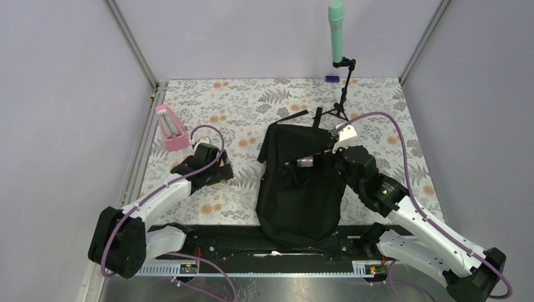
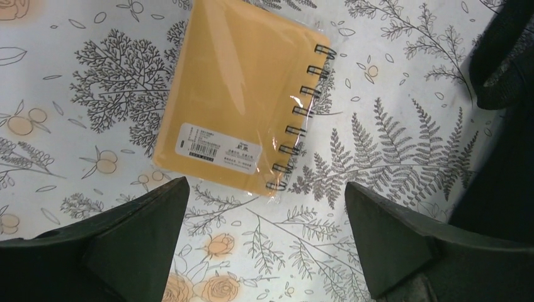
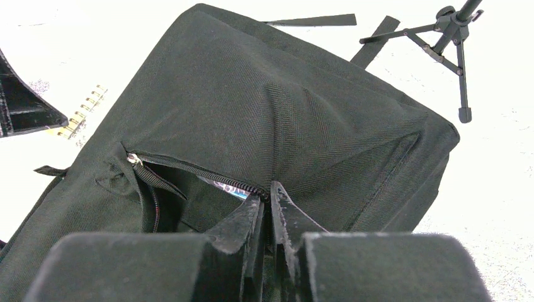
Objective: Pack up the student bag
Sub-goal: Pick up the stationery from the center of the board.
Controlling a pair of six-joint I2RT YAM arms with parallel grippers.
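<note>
The student bag (image 1: pixel 301 195) lies flat in the middle of the floral table, black, with its straps at the far end. My right gripper (image 1: pixel 320 160) is shut on the edge of the bag's zipper opening (image 3: pixel 189 168), pinching the fabric between its fingertips (image 3: pixel 267 202). A colourful item (image 3: pixel 230 187) shows inside the opening. My left gripper (image 2: pixel 264 236) hangs open just above the table, left of the bag. A yellow spiral notebook (image 2: pixel 239 94) in clear wrap lies just beyond its fingertips, untouched.
A pink rack (image 1: pixel 171 129) stands at the far left of the table. A green microphone (image 1: pixel 336 28) on a small black tripod (image 1: pixel 340 106) stands just behind the bag, with a small blue block (image 1: pixel 332 78) behind it. Grey walls enclose the table.
</note>
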